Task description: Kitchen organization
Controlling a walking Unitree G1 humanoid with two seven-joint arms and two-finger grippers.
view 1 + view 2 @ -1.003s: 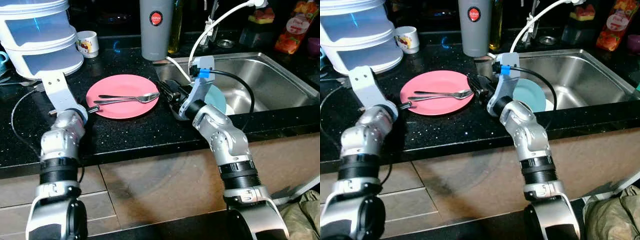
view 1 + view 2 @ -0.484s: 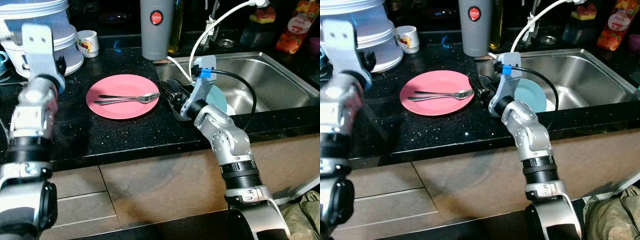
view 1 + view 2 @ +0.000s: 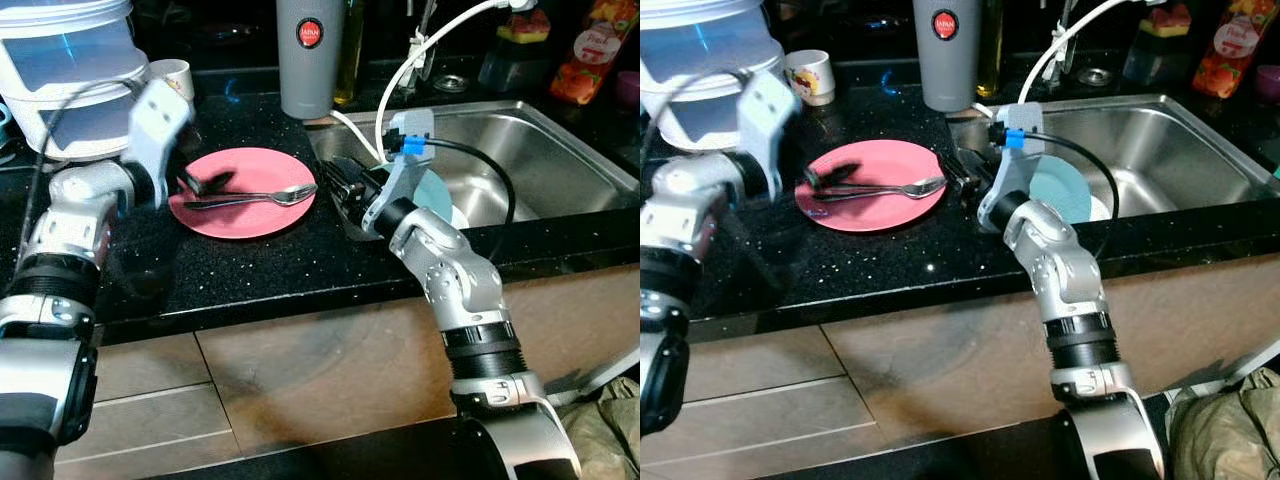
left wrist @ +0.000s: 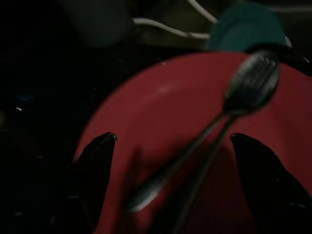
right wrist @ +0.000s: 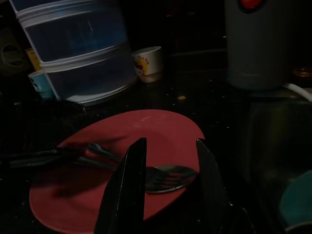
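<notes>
Stacked white containers (image 3: 70, 70) stood at the far left of the black counter (image 3: 260, 270), with a small cup (image 3: 178, 75) just behind them to the right. Below these the left gripper (image 4: 173, 146) reached over the left edge of the pink plate (image 3: 243, 205), its two black fingers (image 4: 95, 165) spread wide to either side of the handles without touching them. On the plate lay a fork (image 3: 285, 195) and a spoon (image 4: 253, 85) together, handles toward the left gripper and heads toward the sink. Behind the plate stood a tall grey tumbler (image 3: 311, 55). Right of the plate, the right gripper (image 5: 168, 170) hovered low at the plate's right rim, its fingers parted a little and holding nothing, the utensil heads just beyond the tips. Further right, a teal plate (image 3: 437, 195) leaned inside the steel sink (image 3: 540, 150), and a white hose (image 3: 430, 50) arched above.
</notes>
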